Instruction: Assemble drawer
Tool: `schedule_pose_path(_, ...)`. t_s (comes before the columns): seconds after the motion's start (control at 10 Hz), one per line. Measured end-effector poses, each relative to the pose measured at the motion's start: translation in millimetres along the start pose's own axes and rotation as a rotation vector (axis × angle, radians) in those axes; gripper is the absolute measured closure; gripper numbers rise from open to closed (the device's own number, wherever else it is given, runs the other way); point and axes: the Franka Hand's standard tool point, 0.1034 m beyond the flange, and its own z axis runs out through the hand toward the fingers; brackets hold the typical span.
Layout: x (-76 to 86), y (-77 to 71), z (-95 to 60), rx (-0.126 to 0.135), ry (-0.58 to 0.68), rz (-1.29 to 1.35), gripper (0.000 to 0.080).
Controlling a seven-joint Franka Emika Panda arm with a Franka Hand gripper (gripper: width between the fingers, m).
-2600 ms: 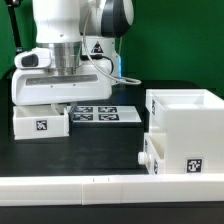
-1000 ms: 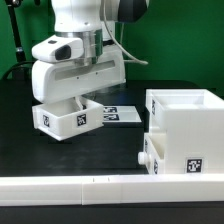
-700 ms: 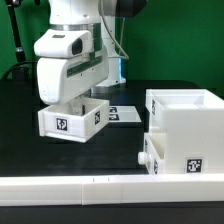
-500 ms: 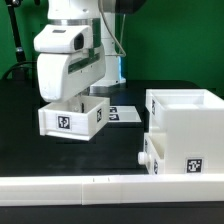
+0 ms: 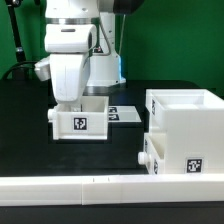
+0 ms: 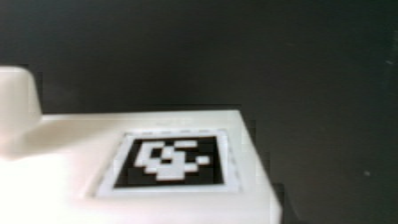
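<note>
The pincer pinches 1 wall of a small tray, upright above the black desk; the housing stands near, toward the exterior view's right, with a knobbed tray slotted low.

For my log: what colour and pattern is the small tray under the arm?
The small tray is white with a black-and-white square tag; clearest in the exterior view.
</note>
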Motion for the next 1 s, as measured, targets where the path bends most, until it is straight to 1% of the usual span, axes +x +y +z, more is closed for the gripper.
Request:
schedule_pose_path(0.2, 4.2, 27.0, -6.4, -0.015, 0.000, -0.024, 0.0757)
schedule_pose_path(0.3, 9.3, 39.1, -7.8, -0.011, -0.001, -0.041, 0.0757)
schedule_pose_path(0.4, 14.9, 48.7, -7.3, -0.001, 0.002, -0.056, 0.0757)
schedule_pose_path(0.5, 14.3, 49.2, -6.1, -0.003, 0.003, -0.052, 0.0757)
schedule_pose_path(0.9, 13.8, 46.6, -3.0, 0.002, 0.004, -0.089, 0.0757)
schedule_pose_path(1.0, 19.8, 49.7, -3.8, -0.003, 0.005, -0.102, 0.0757)
